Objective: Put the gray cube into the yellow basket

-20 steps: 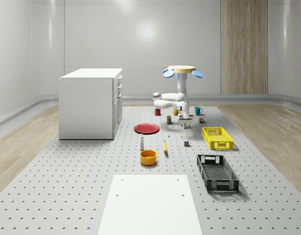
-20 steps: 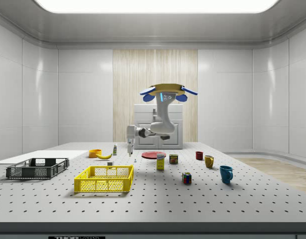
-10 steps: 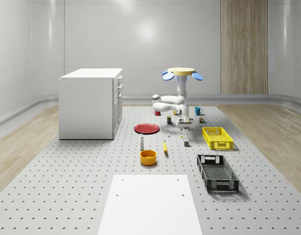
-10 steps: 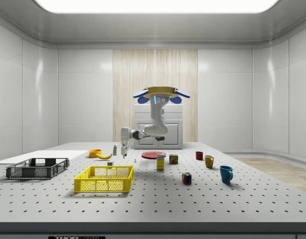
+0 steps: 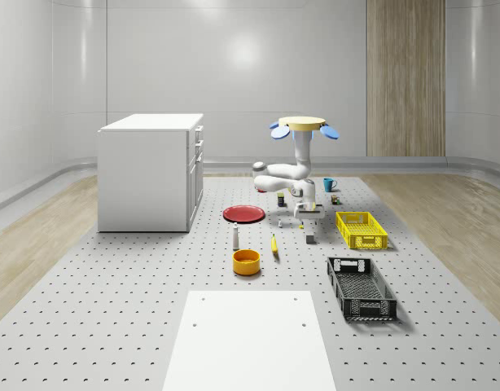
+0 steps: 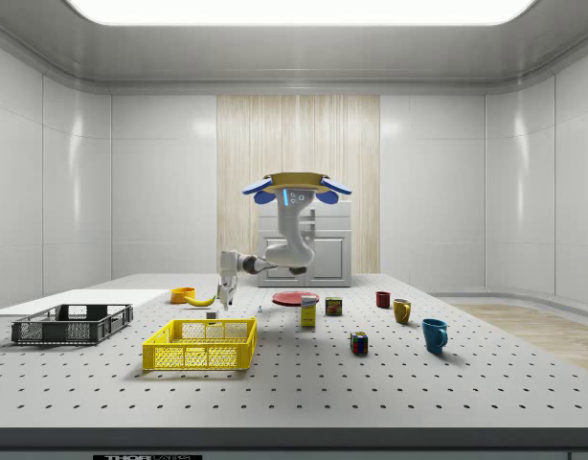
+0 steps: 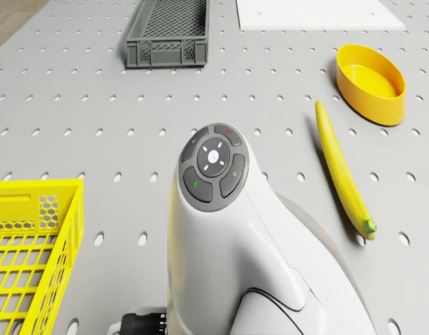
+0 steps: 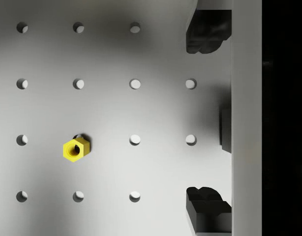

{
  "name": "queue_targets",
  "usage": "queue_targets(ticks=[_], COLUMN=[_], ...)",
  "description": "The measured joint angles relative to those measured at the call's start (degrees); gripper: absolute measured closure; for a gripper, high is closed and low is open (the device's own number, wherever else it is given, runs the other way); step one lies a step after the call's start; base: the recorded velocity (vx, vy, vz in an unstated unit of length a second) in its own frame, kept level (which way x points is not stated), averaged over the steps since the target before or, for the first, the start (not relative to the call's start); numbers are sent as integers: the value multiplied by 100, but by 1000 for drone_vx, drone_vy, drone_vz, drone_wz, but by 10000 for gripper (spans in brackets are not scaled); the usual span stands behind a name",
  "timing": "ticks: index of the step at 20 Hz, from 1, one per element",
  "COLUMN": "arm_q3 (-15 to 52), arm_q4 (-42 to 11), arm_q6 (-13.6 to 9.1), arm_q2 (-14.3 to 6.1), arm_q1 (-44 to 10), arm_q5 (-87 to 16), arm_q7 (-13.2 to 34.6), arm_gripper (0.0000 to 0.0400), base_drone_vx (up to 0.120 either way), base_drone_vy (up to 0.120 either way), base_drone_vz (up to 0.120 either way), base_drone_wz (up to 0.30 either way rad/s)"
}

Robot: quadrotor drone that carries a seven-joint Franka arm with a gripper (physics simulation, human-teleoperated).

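Whole-scene view, items logged left to right. White cabinet [image 5: 152,171] stands on the tabletop [image 5: 111,309] at the far left. Red plate [image 5: 243,213] lies near its base, at the cabinet's 4 o'clock. White bottle [image 5: 235,237] stands upright at the plate's 6 o'clock, with the orange bowl [image 5: 246,261] just beyond it on the same line. Banana [image 5: 274,243] lies at the bowl's 1 o'clock, apart from it.

Drone [image 5: 304,126] hovers above the tabletop, over the ground between the plate and the yellow basket [image 5: 361,229]. Its arm [image 5: 287,173] bends down and carries the tool [image 5: 309,218] low, pointing at the tabletop.

Gray cube [image 5: 310,239] rests on the tabletop at the tool's 6 o'clock, close under it. Contact cannot be confirmed. The cube lies outside the basket, at the basket's 9 o'clock and near it. Black crate [image 5: 361,287] sits at the basket's 6 o'clock, well apart. Blue mug [image 5: 329,185] stands at the basket's 11 o'clock, further back.

Side view: the drone [image 6: 296,184] is airborne, and the tool [image 6: 222,299] hangs low behind the basket [image 6: 200,343].

Drone view: the arm [image 7: 221,230] lies between the basket [image 7: 33,244] and the banana [image 7: 344,174].

Wrist view: the tool [image 8: 190,120] is spread wide, both fingers [image 8: 207,32] clear of any item and nothing between them. Small yellow nut [image 8: 75,149] lies on the perforated tabletop [image 8: 106,59], apart from the fingers.
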Motion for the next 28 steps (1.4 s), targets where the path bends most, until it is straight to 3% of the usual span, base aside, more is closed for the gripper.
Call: queue_targets(ticks=[7,13,28], arm_q3=[11,20,-365], arm_q4=[3,6,86], arm_q6=[66,117,372], arm_q2=[-70,-126,-264], arm_q1=[-16,-28,-55], arm_q5=[29,52,-282], arm_q7=[13,23,-2], arm_gripper=[0,0,0], base_drone_vx=[120,120,3], base_drone_vy=[-51,27,0], base_drone_vz=[0,0,-13], base_drone_wz=[0,0,0])
